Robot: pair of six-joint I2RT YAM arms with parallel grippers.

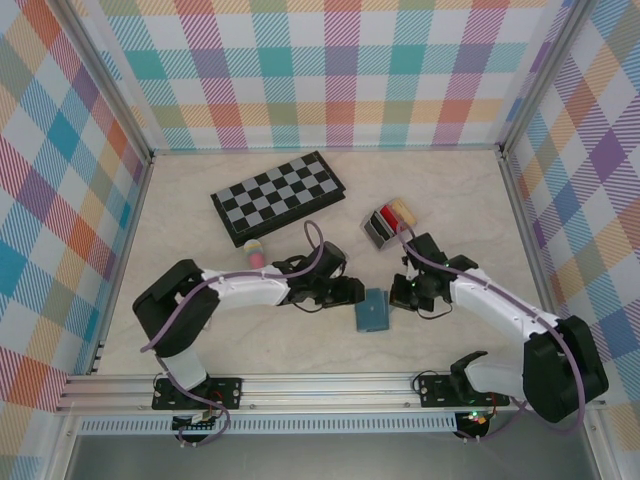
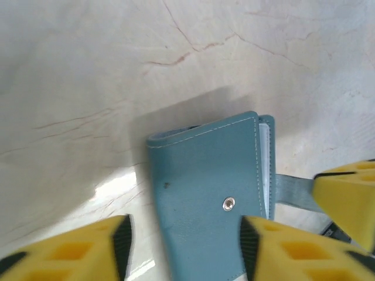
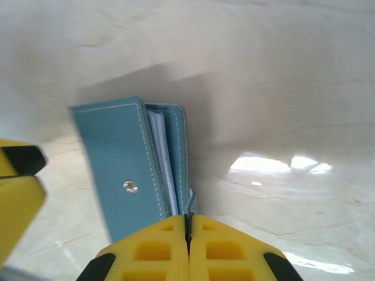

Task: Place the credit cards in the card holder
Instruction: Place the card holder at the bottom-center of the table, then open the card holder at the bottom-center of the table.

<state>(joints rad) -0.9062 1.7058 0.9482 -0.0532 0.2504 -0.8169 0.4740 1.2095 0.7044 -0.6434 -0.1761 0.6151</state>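
The card holder, a teal-blue wallet, lies folded on the table between my two grippers. In the left wrist view the card holder sits between the yellow fingers of my open left gripper, with its snap stud facing up. My right gripper is shut on the thin teal strap coming off the edge of the card holder. That strap runs to the right gripper's finger. The credit cards, red, black and tan, stand in a small grey tray behind the right gripper.
A folded chessboard lies at the back centre. A small pink and yellow object sits just behind the left arm. Aluminium frame rails and plaid walls border the marble table on three sides.
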